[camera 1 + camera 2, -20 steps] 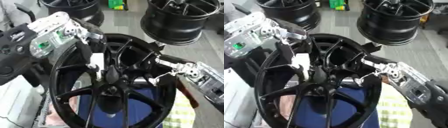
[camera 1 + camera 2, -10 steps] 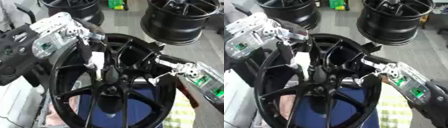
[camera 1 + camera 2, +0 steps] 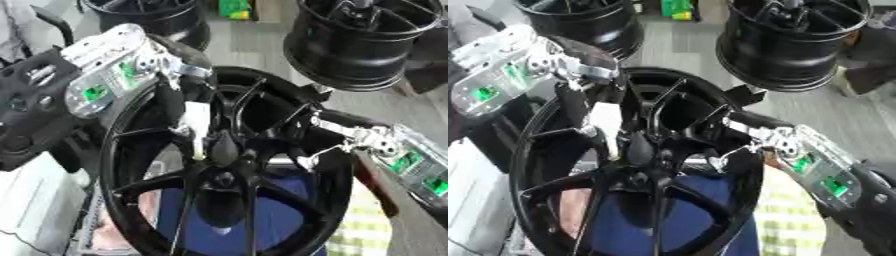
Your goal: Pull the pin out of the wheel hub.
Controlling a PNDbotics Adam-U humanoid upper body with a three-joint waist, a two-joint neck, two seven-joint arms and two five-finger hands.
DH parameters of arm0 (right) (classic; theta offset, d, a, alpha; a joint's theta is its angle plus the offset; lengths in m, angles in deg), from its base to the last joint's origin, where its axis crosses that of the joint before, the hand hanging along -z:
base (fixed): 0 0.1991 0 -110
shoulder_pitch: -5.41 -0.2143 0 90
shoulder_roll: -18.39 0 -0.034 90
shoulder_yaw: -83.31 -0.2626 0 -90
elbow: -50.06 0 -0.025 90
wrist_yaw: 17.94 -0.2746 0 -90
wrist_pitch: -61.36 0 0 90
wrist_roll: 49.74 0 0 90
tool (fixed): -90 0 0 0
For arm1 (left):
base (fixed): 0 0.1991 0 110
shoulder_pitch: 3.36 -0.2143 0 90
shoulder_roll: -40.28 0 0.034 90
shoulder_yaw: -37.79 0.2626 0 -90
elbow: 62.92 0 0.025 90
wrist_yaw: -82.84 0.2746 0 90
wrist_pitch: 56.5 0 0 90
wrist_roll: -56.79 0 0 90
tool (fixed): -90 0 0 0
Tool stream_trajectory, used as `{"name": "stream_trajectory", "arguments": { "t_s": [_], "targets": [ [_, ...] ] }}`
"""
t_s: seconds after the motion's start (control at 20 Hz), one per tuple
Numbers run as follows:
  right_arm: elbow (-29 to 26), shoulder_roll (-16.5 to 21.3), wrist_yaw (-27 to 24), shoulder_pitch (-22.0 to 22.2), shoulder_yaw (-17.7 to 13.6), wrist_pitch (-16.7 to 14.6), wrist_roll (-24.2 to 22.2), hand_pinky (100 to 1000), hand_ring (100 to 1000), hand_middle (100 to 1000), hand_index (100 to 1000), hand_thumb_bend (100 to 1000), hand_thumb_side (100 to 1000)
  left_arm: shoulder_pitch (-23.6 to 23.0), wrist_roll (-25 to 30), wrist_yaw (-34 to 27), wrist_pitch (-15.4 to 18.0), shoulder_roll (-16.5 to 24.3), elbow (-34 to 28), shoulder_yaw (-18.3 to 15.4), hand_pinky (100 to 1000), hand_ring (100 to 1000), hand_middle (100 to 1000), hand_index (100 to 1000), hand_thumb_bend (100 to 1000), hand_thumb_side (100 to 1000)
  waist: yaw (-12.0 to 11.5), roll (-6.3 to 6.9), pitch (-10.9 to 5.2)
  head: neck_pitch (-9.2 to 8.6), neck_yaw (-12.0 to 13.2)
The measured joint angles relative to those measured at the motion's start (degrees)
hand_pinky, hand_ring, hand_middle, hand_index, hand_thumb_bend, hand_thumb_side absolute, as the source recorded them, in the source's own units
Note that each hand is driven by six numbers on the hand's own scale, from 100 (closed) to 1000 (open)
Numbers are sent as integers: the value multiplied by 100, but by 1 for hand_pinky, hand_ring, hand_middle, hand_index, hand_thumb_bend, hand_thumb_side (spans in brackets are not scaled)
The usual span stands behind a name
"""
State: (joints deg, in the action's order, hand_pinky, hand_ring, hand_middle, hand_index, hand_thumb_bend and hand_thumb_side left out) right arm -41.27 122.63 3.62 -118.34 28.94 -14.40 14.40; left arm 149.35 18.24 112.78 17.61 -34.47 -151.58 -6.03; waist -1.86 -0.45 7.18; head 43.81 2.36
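At the centre of my view stands the big glossy black alloy wheel with thin spokes [image 3: 219, 200], lying flat so its face and hub look up toward the head camera. I judge it is laid that way so both arms can reach the middle from either side.

My left hand [image 3: 179, 85] comes in over the upper left rim, its dark fingers reaching down toward the hub. Between them sits the pale, whitish pin [image 3: 198, 127], upright, with its lower end at or just above a bolt hole beside the hub's centre [image 3: 220, 150] cone. The fingers look curled around the pin's upper part, pinching it. I cannot tell whether its tip is still seated in the hub or already free.

My right hand [image 3: 750, 135] reaches in from the right, its fingers bent over the rim and a spoke. I read that as a bracing hold, there so the wheel does not tip or shift as the pin is drawn. How fully those fingers close I cannot make out, but they do wrap the metal.

Beneath the wheel I see a dark blue cloth [image 3: 289, 215] and a yellow-green checked cloth [image 3: 789, 210], probably padding. Two more black wheels [image 3: 359, 40] sit behind, well apart.

My judgement is that the pull should follow the pin's own line, upward and away from the hub; a sideways tug risks jamming it.
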Motion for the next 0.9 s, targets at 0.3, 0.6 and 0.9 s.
{"name": "stream_trajectory", "arguments": {
  "t_s": [0.3,0.6,0.9],
  "targets": [
    [1,0,0,0,2,0,-1,804,694,613,710,100,193,121,-4,-43,-11,171,-344,-222,752,448,225,395,539,100,-19,0,-7,0,-2],
    [1,0,0,1,2,6,-6,804,695,613,710,100,195,187,-23,-188,-47,447,-755,-580,752,445,219,386,539,100,-23,2,-11,0,-9],
    [2,36,1,70,-54,26,17,805,695,613,710,100,195,252,-265,-311,-334,813,-1021,-1013,744,423,190,355,436,100,-138,-37,-36,-7,-143]
  ]
}}
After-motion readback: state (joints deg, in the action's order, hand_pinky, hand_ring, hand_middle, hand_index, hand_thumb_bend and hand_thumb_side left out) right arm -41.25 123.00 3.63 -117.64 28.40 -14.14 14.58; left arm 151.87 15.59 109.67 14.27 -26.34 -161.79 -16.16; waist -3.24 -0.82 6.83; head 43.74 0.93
